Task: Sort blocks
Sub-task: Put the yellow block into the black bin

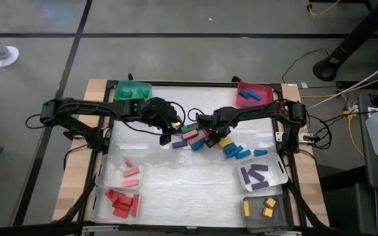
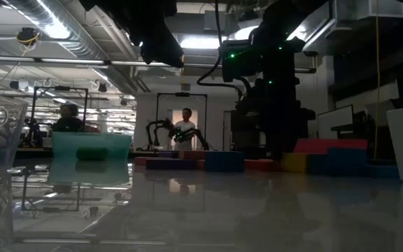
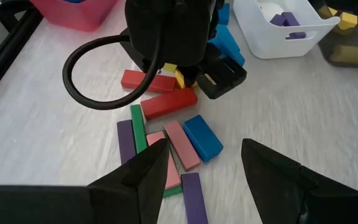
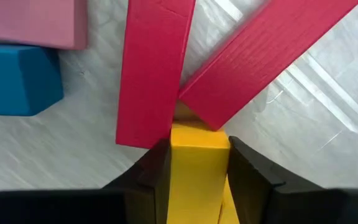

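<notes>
At table centre, high view: loose blocks (image 1: 195,136) in a small heap, red, pink, green, blue, purple and yellow, with both grippers meeting over it.

Right gripper (image 1: 210,128): low at the heap's right side. Only the right wrist view shows its grip: fingers (image 4: 155,167) pressed on either side of a yellow block (image 4: 197,163), whose far end touches two red blocks (image 4: 151,68) forming a V. A pink block (image 4: 33,23) and a blue block (image 4: 18,81) lie just beside these.

Left gripper (image 1: 173,123): over the heap's left side. Left wrist view shows its fingers (image 3: 143,173) spread, nothing between them, hovering above a purple block (image 3: 194,196), a pink block (image 3: 181,144), a green block (image 3: 139,128) and a blue block (image 3: 202,137). This view also catches the right gripper (image 3: 178,76) from outside, yellow visible at its tips beside the red blocks (image 3: 168,103).

Bins, high view: green bin (image 1: 134,90) and red bin (image 1: 253,95) with blue blocks at the far corners; clear bin (image 1: 128,175) with pink; red blocks (image 1: 123,203) below it; white bin (image 1: 260,175) with purple; grey bin (image 1: 262,208) with yellow. More blue blocks (image 1: 241,153) lie loose near the white bin.

Low view: blocks (image 2: 222,162) as a dark row along the tabletop, green bin (image 2: 89,149) at left, arms mostly silhouetted. A person (image 2: 185,126) stands far back in the room.
</notes>
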`<state>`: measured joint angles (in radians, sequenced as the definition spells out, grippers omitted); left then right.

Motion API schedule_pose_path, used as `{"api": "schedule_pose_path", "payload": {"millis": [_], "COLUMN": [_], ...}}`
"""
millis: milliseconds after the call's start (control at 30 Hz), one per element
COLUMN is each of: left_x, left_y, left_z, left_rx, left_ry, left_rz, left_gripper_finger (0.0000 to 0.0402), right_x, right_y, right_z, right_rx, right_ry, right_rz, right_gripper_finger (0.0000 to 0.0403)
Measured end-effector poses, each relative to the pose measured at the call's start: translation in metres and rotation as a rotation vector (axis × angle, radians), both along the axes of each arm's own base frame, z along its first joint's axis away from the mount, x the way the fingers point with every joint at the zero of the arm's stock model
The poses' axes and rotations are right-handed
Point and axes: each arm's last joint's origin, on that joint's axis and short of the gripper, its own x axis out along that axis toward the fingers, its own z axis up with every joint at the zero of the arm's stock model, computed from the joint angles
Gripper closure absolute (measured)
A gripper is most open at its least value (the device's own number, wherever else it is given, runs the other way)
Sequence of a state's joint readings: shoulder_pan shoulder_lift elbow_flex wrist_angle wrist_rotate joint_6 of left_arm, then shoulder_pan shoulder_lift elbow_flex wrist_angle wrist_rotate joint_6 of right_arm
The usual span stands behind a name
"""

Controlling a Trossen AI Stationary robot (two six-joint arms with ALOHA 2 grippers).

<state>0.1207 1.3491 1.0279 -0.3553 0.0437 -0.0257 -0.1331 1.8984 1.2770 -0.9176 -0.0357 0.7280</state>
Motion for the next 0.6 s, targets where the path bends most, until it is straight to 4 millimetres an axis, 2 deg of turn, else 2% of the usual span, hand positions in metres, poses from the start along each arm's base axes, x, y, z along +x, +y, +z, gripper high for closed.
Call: {"api": "schedule_pose_path", "payload": {"millis": [133, 200, 433, 600], "left_x": [0.0, 0.0, 0.0, 0.0], "left_y": [0.0, 0.0, 0.0, 0.0], "left_z": [0.0, 0.0, 0.0, 0.0], "left_rx": [0.0, 0.0, 0.0, 0.0], "left_ry": [0.0, 0.0, 0.0, 0.0], "left_rz": [0.0, 0.0, 0.0, 0.0], "left_gripper_finger": [0.0211, 0.0211, 0.0211, 0.0211], "right_x": [0.001, 0.002, 0.003, -0.005], "right_y": [0.0, 0.0, 0.006, 0.033], "right_z": [0.004, 0.013, 0.076, 0.129], "right_rx": [0.002, 0.005, 0.032, 0.087], "right_ry": [0.004, 0.007, 0.032, 0.013], "right_rz": [0.003, 0.009, 0.116, 0.192], "right_gripper_finger": [0.0279, 0.0273, 0.0274, 0.0271]}}
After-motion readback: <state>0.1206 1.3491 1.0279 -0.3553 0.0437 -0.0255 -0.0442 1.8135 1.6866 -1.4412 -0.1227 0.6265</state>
